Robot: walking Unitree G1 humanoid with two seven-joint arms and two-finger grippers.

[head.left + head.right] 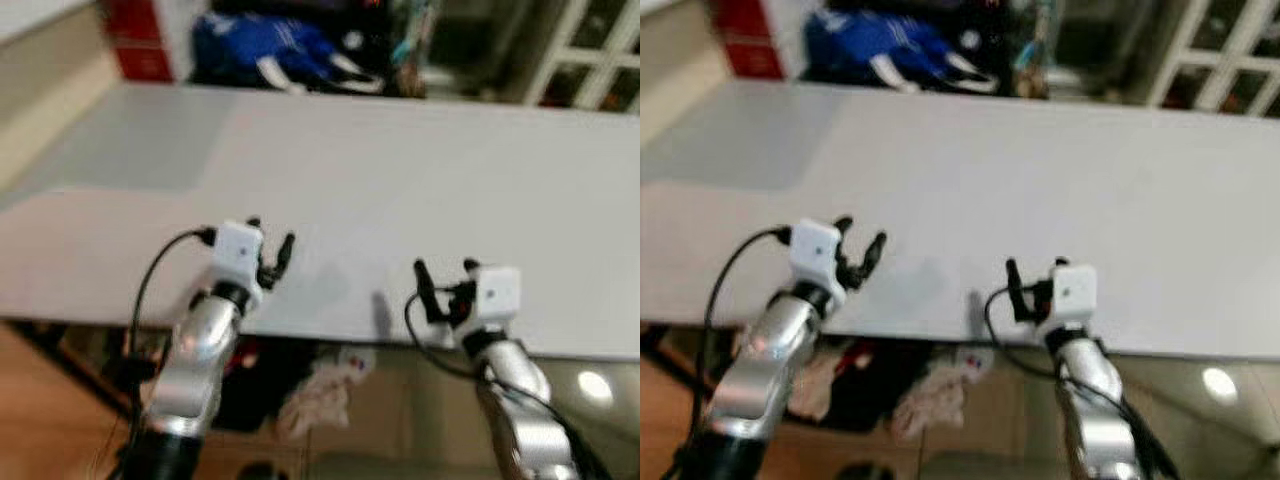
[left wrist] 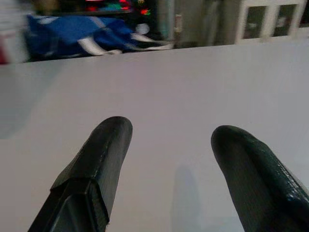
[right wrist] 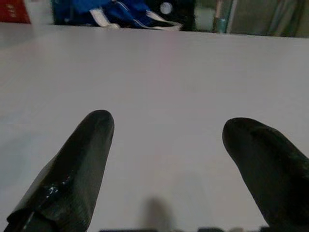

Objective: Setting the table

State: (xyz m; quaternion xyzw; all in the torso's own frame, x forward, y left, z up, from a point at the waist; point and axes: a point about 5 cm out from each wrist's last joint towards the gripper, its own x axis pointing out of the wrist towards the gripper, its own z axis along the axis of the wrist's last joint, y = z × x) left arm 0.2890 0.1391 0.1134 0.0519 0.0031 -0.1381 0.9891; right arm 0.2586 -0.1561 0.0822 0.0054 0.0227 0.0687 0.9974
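A wide white table (image 1: 400, 180) stretches across the view with a bare top. My left gripper (image 1: 271, 240) hovers over its near edge on the left, open, with nothing between its black fingers (image 2: 96, 164). My right gripper (image 1: 445, 272) is held over the near edge further right, open too, and its fingers (image 3: 82, 164) are spread apart above the bare tabletop (image 3: 159, 82).
A blue bag or garment (image 1: 265, 45) lies behind the far edge of the table, beside a red box (image 1: 140, 35). A white-framed glass door (image 1: 590, 60) stands at the far right. Crumpled cloth (image 1: 320, 390) lies on the floor under the table's near edge.
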